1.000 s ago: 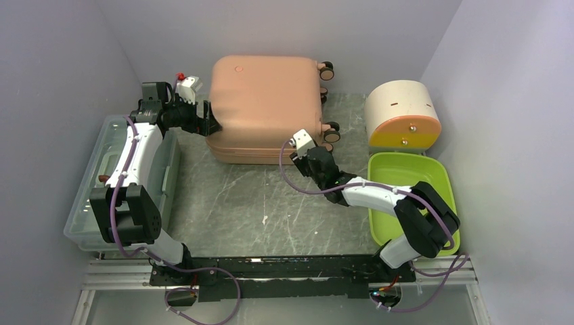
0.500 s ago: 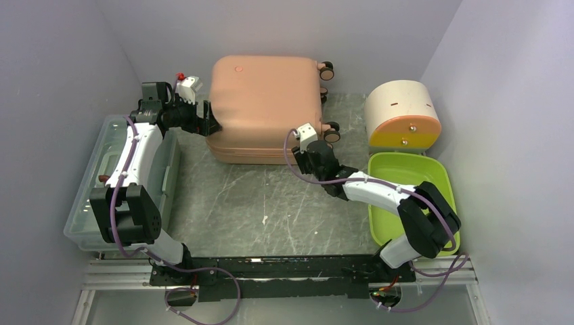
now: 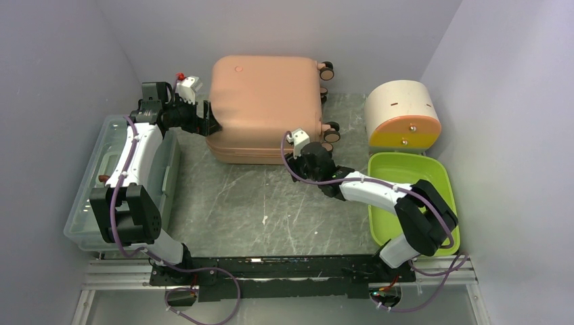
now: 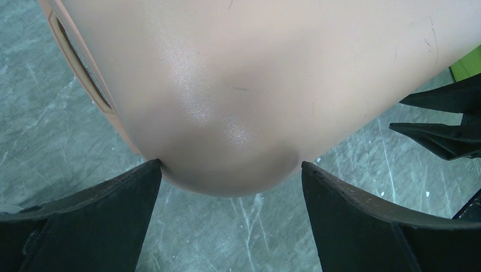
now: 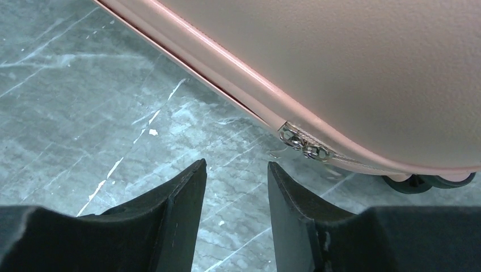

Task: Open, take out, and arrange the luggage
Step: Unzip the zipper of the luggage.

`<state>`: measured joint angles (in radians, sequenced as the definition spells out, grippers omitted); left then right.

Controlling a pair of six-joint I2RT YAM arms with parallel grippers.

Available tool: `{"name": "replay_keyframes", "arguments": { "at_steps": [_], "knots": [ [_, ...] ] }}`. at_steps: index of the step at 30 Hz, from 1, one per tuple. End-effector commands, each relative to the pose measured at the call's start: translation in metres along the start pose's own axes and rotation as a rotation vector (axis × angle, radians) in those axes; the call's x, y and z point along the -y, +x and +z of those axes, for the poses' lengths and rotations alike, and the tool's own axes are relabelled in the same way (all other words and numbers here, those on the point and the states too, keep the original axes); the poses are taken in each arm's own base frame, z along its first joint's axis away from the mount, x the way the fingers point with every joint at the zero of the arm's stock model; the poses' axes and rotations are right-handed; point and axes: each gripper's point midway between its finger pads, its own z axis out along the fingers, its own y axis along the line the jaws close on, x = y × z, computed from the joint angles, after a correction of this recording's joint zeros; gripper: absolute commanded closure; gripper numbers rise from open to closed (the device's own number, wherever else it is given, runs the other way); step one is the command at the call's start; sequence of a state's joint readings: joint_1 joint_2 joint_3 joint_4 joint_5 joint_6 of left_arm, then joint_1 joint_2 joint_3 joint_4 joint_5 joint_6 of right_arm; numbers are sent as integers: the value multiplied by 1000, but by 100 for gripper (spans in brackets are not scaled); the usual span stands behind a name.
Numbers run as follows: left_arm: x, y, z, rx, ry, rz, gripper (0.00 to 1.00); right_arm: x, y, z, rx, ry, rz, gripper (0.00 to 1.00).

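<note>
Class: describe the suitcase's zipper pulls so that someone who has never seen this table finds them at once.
Find the big salmon-pink suitcase lying flat at the back of the table. Follow its near seam rightwards towards the black wheels. Just short of them sit small silver zipper pulls, the only metal on that pink edge.

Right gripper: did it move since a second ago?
Yes. The right gripper slid slightly left along the luggage's near edge, away from the wheel.

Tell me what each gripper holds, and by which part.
Nothing is clearly gripped. The left gripper, jaws open, straddles a corner of the luggage; the right gripper is empty, near the zipper pulls.
</note>
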<state>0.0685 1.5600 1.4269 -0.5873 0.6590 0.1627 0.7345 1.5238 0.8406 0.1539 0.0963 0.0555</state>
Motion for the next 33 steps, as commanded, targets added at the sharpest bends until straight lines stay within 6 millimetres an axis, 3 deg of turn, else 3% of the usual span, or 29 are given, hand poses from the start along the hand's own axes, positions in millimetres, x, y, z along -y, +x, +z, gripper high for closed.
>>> {"name": "replay_keyframes", "arguments": {
  "at_steps": [1, 4, 18, 26, 33],
  "knots": [
    [17, -8, -5, 30, 52, -3, 1, 2, -14, 2, 29, 16, 21, 53],
    [17, -7, -5, 29, 52, -7, 1, 16, -15, 4, 32, 95, 8, 55],
    [19, -6, -4, 28, 58, -11, 1, 45, -35, -10, 87, 183, 32, 63],
    [19, -5, -5, 29, 57, -8, 1, 41, -37, -12, 97, 154, 18, 67],
    [19, -5, -4, 28, 62, -14, 1, 43, -32, -1, 67, 164, -6, 67]
  ]
}}
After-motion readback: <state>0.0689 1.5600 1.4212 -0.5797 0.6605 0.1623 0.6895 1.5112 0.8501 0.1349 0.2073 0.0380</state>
